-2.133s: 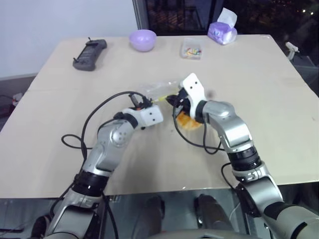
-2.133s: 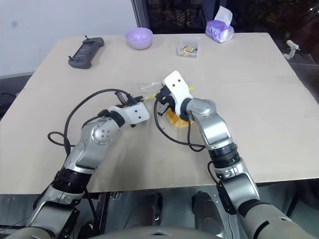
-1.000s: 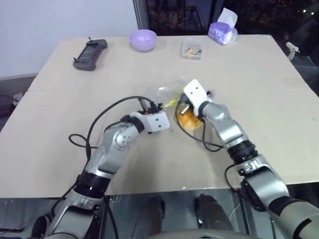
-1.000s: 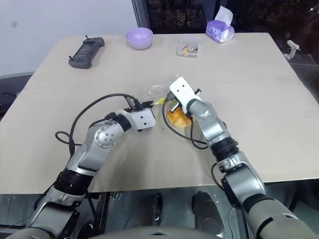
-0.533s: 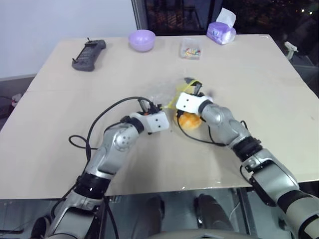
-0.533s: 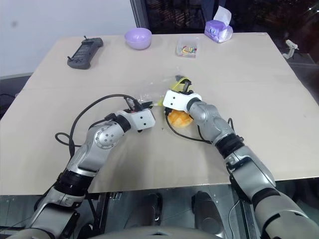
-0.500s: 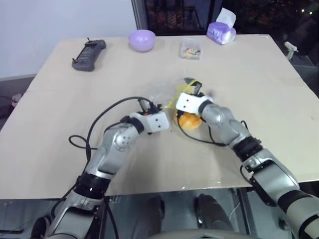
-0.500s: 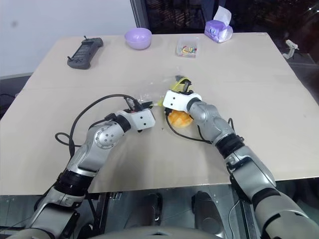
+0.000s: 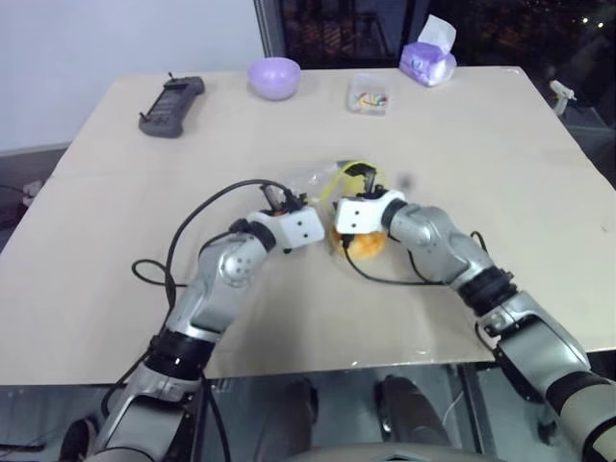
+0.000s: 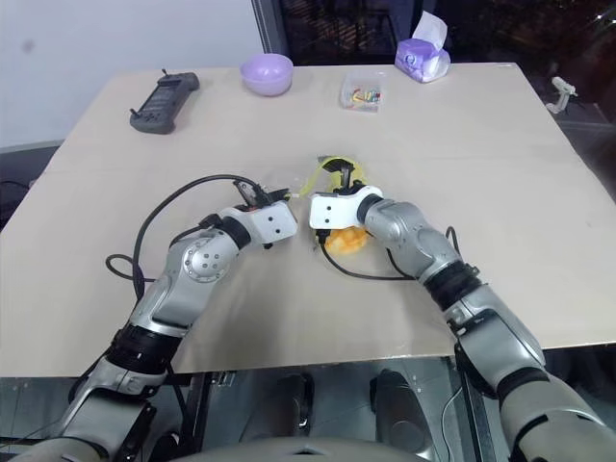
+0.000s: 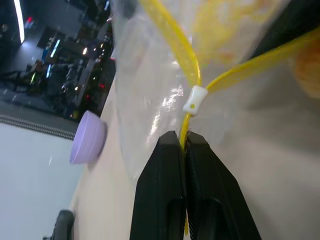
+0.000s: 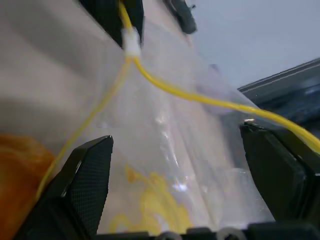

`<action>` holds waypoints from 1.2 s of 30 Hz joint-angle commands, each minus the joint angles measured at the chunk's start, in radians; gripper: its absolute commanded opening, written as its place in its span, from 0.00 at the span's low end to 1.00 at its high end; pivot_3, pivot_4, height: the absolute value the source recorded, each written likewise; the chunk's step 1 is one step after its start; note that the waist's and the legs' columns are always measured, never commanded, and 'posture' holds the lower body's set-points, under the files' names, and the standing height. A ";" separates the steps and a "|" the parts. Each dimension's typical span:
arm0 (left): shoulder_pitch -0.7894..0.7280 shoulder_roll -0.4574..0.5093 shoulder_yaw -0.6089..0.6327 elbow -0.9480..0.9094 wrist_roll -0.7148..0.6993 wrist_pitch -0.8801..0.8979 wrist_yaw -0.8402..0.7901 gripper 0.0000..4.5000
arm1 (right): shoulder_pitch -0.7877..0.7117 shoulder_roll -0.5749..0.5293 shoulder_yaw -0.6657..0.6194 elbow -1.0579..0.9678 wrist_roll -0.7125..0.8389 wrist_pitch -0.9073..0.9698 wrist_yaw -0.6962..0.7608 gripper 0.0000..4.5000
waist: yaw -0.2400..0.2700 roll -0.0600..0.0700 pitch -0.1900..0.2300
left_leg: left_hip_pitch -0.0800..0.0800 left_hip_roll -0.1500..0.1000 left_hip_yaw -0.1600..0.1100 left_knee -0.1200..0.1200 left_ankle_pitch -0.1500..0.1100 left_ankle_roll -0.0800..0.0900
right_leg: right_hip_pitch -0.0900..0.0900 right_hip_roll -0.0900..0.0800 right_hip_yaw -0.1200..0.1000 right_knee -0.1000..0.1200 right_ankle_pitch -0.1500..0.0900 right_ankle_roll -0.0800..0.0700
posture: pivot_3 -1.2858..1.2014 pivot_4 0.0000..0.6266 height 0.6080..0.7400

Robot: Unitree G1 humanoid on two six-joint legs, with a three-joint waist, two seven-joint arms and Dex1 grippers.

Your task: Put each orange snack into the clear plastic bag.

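A lab or office room used for robot trials: a large plain beige wooden table (image 9: 539,192) stands against a white wall and dark night windows, carrying a black handheld controller (image 9: 173,106), a lilac tissue pack (image 9: 429,64) and a lilac bowl (image 9: 274,77).

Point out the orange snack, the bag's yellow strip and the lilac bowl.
orange snack (image 9: 365,244): left eye view, its visible orange side.
yellow strip (image 11: 170,36): left wrist view, mid-strip.
lilac bowl (image 9: 274,79): left eye view, its outer wall.
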 commanded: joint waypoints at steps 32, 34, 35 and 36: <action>-0.002 0.021 0.092 0.021 -0.059 0.034 0.057 0.00 | 0.281 -0.057 -0.107 -0.374 0.477 0.540 0.389 0.99 | 0.026 0.000 0.000 | 0.001 0.000 -0.001 0.001 0.000 0.000 | 0.001 0.000 -0.001 0.000 0.000 0.000 | 0.52 0.24 1.00; -0.001 0.019 0.090 0.018 -0.059 0.036 0.057 0.00 | 0.278 -0.057 -0.106 -0.365 0.466 0.530 0.380 0.99 | 0.026 0.000 0.000 | 0.002 0.000 -0.002 0.002 0.000 0.000 | 0.003 0.000 -0.002 0.000 0.000 0.000 | 0.52 0.24 1.00; -0.002 0.019 0.090 0.018 -0.059 0.036 0.056 0.00 | 0.277 -0.056 -0.106 -0.363 0.464 0.526 0.379 0.99 | 0.026 0.000 0.000 | 0.002 0.000 -0.002 0.002 0.000 0.000 | 0.003 0.000 -0.002 0.000 0.000 0.000 | 0.52 0.24 1.00; -0.001 0.017 0.089 0.019 -0.060 0.036 0.056 0.00 | 0.274 -0.062 -0.108 -0.356 0.457 0.516 0.376 0.99 | 0.026 -0.001 0.000 | 0.002 0.000 -0.002 0.002 0.000 0.000 | 0.003 0.000 -0.002 0.000 0.000 0.000 | 0.52 0.24 1.00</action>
